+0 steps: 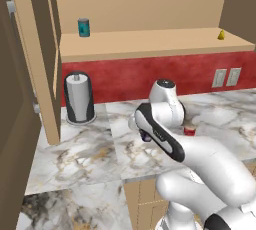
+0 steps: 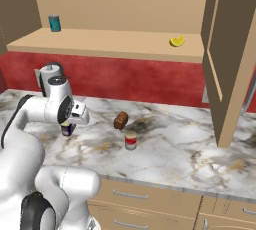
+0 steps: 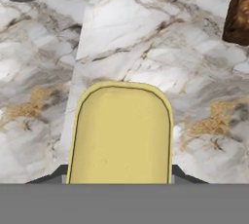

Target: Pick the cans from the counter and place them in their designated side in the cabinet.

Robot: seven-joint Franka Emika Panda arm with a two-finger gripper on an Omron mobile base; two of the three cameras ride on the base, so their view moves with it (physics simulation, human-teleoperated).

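My gripper (image 2: pixel 67 124) points down at the left of the counter (image 2: pixel 170 149), shut on the dark blue can (image 2: pixel 66 130) with the yellow label. In the hand view the can's yellow top (image 3: pixel 121 130) sits between the dark fingertips (image 3: pixel 59 173). From the left base view the gripper (image 1: pixel 146 135) is mostly behind the arm. The can's base is at or just above the marble; I cannot tell which. The red can (image 2: pixel 130 140) with a white band stands upright to the right, also seen as the red can (image 1: pixel 189 130). The cabinet shelf (image 2: pixel 110 41) runs above.
A teal can (image 2: pixel 54 23) stands at the shelf's left end and a lemon wedge (image 2: pixel 176 41) at its right. A brown block (image 2: pixel 120 120) lies behind the red can. A paper towel holder (image 1: pixel 79 97) stands at back left. Open cabinet doors (image 2: pixel 235 59) flank the counter.
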